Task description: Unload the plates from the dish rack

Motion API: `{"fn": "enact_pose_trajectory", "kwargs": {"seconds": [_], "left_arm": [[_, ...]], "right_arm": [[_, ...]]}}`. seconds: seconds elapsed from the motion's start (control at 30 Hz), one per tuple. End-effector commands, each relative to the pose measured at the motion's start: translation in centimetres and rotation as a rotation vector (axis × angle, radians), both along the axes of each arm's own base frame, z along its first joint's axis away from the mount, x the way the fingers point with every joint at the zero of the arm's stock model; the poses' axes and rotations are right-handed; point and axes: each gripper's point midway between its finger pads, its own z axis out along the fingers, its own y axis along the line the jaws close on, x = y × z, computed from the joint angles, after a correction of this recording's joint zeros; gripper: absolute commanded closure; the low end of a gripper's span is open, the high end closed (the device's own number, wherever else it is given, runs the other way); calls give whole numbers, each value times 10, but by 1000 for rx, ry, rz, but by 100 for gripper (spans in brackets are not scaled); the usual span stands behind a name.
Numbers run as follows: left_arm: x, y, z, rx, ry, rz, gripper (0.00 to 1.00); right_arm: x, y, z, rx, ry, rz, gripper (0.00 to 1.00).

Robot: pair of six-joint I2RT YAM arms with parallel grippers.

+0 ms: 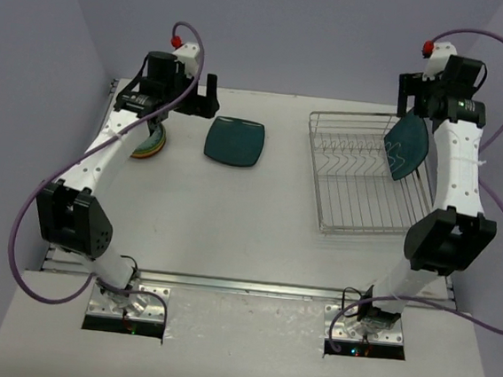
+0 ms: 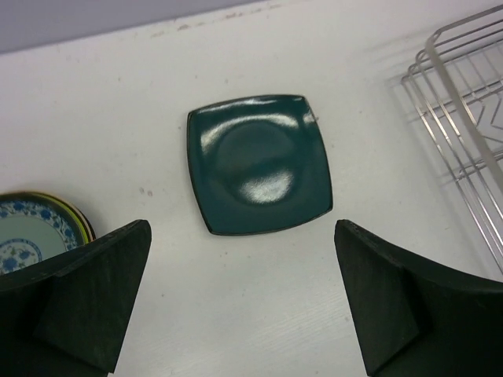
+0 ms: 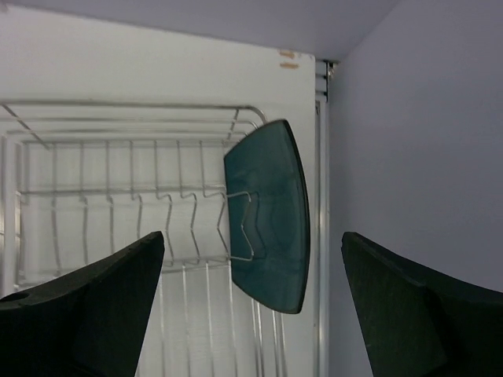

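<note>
— Where are the plates now?

— One dark-teal rounded-square plate [image 3: 271, 212] stands on edge at the right end of the silver wire dish rack [image 1: 348, 207], tilted, with a bent wire tine [image 3: 240, 228] crossing its face. A second dark-teal square plate [image 2: 259, 165] lies flat on the white counter [image 1: 256, 233], well apart from the rack. A stack of small round plates [image 2: 31, 236] sits near the counter's far left corner. The top one is pale with a blue floral pattern, and in the top view the stack is partly hidden under my left arm [image 1: 118, 140].

— And your claws?

— My right claw [image 3: 251, 298] hangs over the rack's far right corner, fingers spread wide, gripping nothing; the standing plate shows between them. My left claw [image 2: 244, 302] hangs over the flat plate, likewise spread and empty.

— Anything crowding you?

— The pale lilac side wall [image 3: 424, 118] runs just beside the rack's right rim, close to the standing plate.
</note>
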Motion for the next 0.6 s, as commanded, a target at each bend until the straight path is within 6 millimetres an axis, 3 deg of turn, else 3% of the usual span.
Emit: {"fn": "enact_pose_trajectory", "kwargs": {"seconds": [0.0, 0.07, 0.2, 0.47, 0.57], "left_arm": [[-16, -9, 5, 75, -68, -24, 0], [-21, -12, 6, 76, -84, -30, 0], [-33, -11, -11, 74, -57, -29, 0], [-36, -9, -17, 74, -60, -21, 0], [-35, -10, -17, 69, -62, -24, 0]], "right_arm": [[-8, -36, -46, -201, 218, -13, 7], [-4, -43, -57, -211, 244, -19, 6], [9, -60, -68, -219, 253, -48, 6], [24, -78, -101, -242, 288, -66, 6], [26, -79, -116, -227, 312, -56, 11]]}}
